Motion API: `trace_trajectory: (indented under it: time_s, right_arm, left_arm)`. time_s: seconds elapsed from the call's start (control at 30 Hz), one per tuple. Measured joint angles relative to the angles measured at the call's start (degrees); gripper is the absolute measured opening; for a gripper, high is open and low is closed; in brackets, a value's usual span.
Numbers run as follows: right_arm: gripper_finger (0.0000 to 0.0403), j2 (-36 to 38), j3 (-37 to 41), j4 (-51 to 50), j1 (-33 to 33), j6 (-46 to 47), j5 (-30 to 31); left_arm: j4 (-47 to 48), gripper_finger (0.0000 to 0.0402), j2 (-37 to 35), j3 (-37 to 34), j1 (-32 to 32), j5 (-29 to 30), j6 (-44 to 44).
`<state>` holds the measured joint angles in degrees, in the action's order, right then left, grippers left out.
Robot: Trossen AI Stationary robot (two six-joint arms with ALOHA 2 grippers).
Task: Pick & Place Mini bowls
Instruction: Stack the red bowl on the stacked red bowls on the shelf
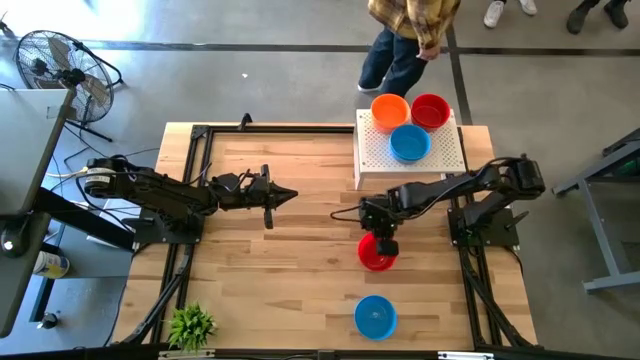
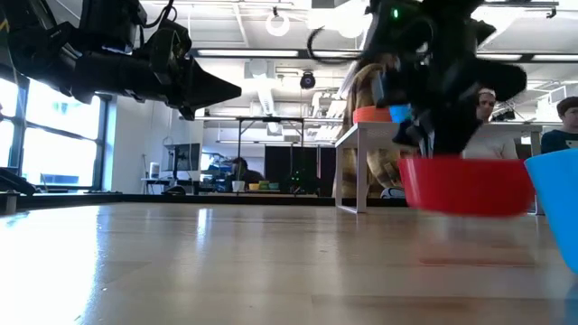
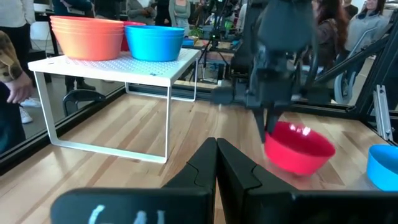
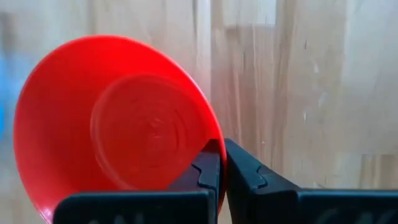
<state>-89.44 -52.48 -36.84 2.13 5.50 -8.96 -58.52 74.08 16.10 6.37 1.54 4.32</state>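
A red mini bowl (image 1: 377, 254) hangs under my right gripper (image 1: 379, 236) near the table's middle, clear of the wood in the low view (image 2: 465, 186). A blue mini bowl (image 1: 375, 316) rests on its base nearer the near edge. On a white perforated rack (image 1: 440, 160) at the far right stand an orange bowl (image 1: 389, 109), a red bowl (image 1: 430, 110) and a blue bowl (image 1: 409, 143). My left gripper (image 1: 288, 195) hovers shut left of centre, above the table, touching nothing. My right gripper (image 4: 222, 149) pinches the red bowl's rim (image 4: 210, 134) on its far side, one finger inside the bowl and one outside. The fingers come from above, pointing down. The bowl (image 3: 298, 149) is lifted clear of the table, slightly tilted, opening upward.
The rack stands on thin white legs (image 3: 168, 118) with open space under it. A small green plant (image 1: 191, 325) sits at the near left corner. A person (image 1: 405, 30) stands beyond the far edge. Bare wood lies between the two arms.
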Motion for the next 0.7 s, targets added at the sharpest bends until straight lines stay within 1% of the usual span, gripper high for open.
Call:
trace_trajectory:
  time_s: [0.13, 0.2, 0.27, 0.4, 0.53, 0.7]
  right_arm:
    - [0.0002, 2.41, -4.61, -4.49, 0.0, 0.48, -0.45]
    - [0.0002, 3.57, -8.49, -8.01, -0.36, 0.54, -0.65]
    - [0.0002, 4.37, -13.39, -12.49, -1.13, 0.51, -0.4]
    - [0.0001, 4.69, -25.53, -23.25, -4.38, 0.46, 2.48]
    - [0.0001, 4.71, -37.78, -33.32, -10.8, 0.43, 5.09]
    - [0.0001, 4.71, -51.9, -43.73, -22.02, -1.47, 8.4]
  left_arm:
    - [0.0, 0.0002, 0.0, 0.0, 0.0, 0.0, 0.0]
    - [0.02, 0.0002, 0.0, 0.0, 0.0, 0.0, 0.0]
    - [0.0, 0.0002, 0.0, 0.0, 0.0, -0.01, 0.0]
    - [0.0, 0.0002, 0.0, 0.0, 0.0, -0.02, 0.0]
    - [0.0, 0.0002, 0.0, 0.0, 0.0, -0.03, 0.0]
    - [-0.02, 0.0002, 0.0, 0.0, 0.0, -0.04, 0.0]
